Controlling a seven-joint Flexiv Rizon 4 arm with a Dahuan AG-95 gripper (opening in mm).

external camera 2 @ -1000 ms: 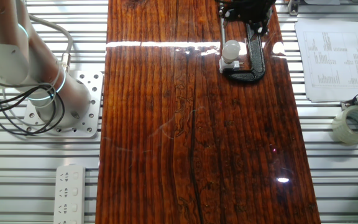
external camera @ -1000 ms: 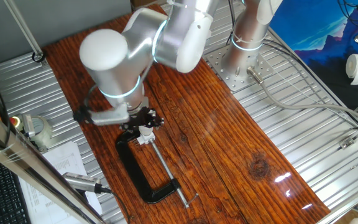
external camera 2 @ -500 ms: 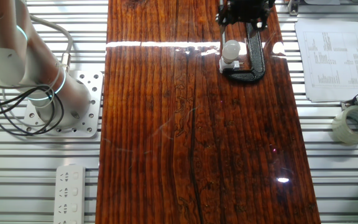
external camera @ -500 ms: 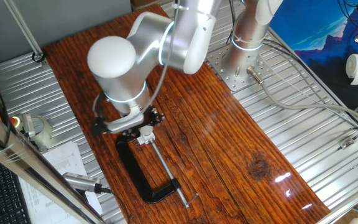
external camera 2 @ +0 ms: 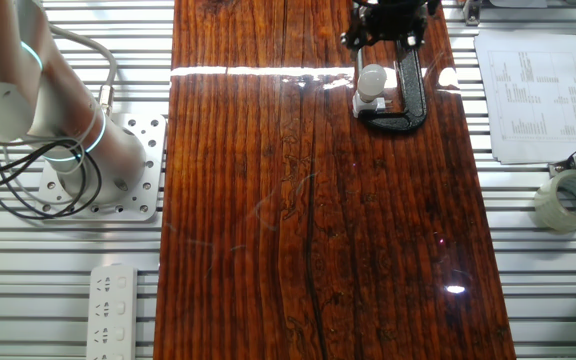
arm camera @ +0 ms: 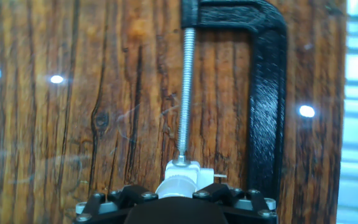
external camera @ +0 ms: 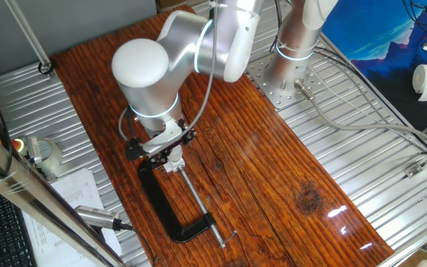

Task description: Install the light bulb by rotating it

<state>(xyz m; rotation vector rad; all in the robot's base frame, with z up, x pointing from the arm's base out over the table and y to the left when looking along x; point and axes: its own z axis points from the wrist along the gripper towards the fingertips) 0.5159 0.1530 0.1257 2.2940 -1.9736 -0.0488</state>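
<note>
Hand view looks down past the black gripper (arm camera: pixel 178 200) onto the light bulb (arm camera: pixel 178 185), whose pale rounded head sits right at the fingertips above a small white socket block (arm camera: pixel 188 169). Whether the fingers are pressing the bulb or merely flanking it, I cannot tell; the gripper body hides the contact. A silvery threaded screw (arm camera: pixel 186 93) of the black C-clamp (arm camera: pixel 267 93) butts against the socket block, with the clamp's frame arching beside it.

From the other fixed view, the light bulb (external camera 2: pixel 372 79) stands upright in its socket near the wooden table's (external camera 2: pixel 298 220) far edge, inside the C-clamp (external camera 2: pixel 408 95), with the gripper (external camera 2: pixel 386 10) just beyond it.

From one fixed view, the arm's big white joint (external camera: pixel 145 70) hangs over the gripper (external camera: pixel 163 148), and the C-clamp (external camera: pixel 165 211) stretches toward the table's near edge.
</note>
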